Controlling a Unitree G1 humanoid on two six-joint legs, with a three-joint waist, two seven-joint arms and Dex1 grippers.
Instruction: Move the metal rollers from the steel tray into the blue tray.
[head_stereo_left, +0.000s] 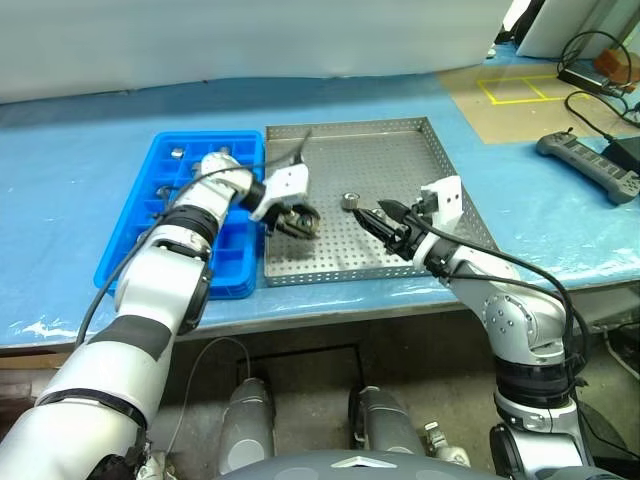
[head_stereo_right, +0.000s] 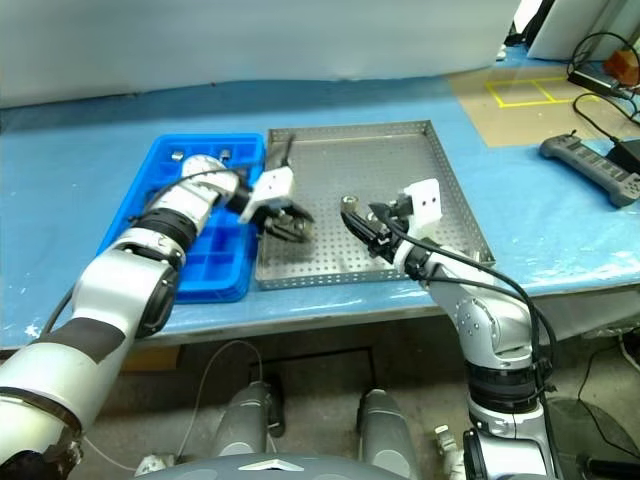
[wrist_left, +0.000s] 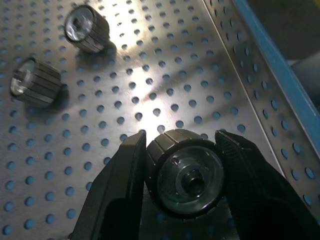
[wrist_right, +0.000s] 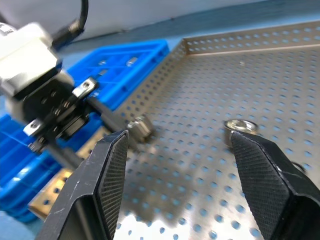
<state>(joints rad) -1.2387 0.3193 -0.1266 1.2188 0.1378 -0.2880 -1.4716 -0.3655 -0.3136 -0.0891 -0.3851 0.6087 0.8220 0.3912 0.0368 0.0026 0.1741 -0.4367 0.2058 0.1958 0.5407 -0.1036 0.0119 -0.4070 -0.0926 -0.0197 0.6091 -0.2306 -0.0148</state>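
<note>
My left gripper (wrist_left: 181, 139) is shut on a metal roller (wrist_left: 187, 175), a ribbed silver cylinder with a dark centre hole. It holds the roller just above the steel tray (head_stereo_left: 370, 150), near the tray's left wall. Two more rollers (wrist_left: 86, 27) (wrist_left: 35, 82) lie on the perforated floor; one of them (head_stereo_left: 351, 200) lies mid-tray. My right gripper (head_stereo_left: 368, 216) stands open over the tray's right half, close to that roller, with nothing between its fingers. The blue tray (head_stereo_left: 160, 215) adjoins the steel tray on the left, with rollers (head_stereo_left: 178, 153) in its far compartments.
A blue cover lies over the table (head_stereo_left: 80, 140). A grey hand controller (head_stereo_left: 590, 165) and black cables (head_stereo_left: 600, 55) sit at the far right. The table's front edge runs just below both trays.
</note>
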